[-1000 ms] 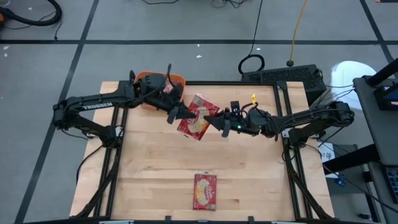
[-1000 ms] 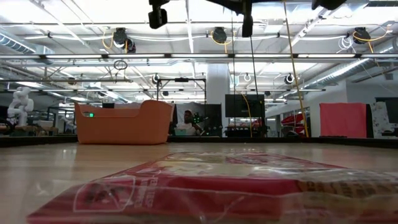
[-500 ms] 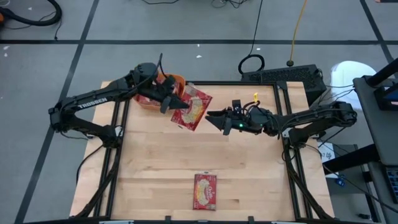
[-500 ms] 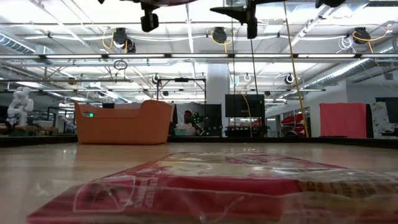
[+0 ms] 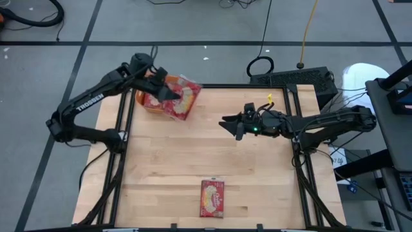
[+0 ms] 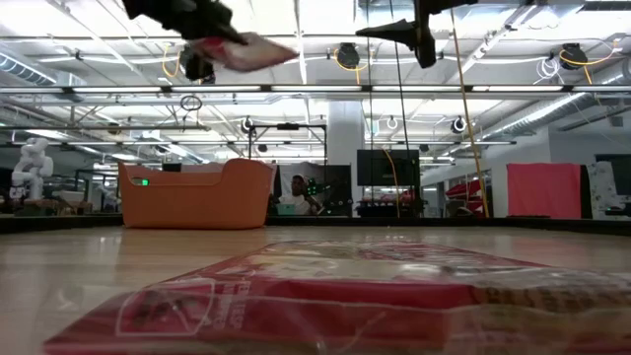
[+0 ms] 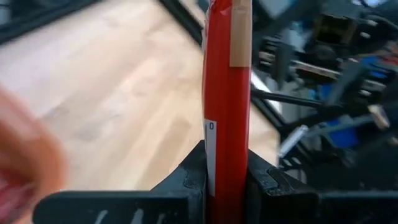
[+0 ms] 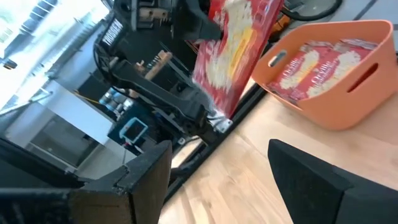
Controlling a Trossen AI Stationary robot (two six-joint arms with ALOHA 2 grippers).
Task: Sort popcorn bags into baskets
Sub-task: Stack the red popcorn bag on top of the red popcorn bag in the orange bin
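Bag carried above the orange basket, upper left of the high view.

The left gripper was clamped on a red popcorn bag (light, floppy, best pinched by an edge); the right gripper hung wide open, empty, mid-frame. Another packet lay bottom centre. The right wrist view showed packets inside the basket.

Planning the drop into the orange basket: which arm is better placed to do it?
Left. The left gripper is shut on a popcorn bag held over the orange basket, which already holds bags. The right gripper is open and empty over mid-table, well away from the basket.
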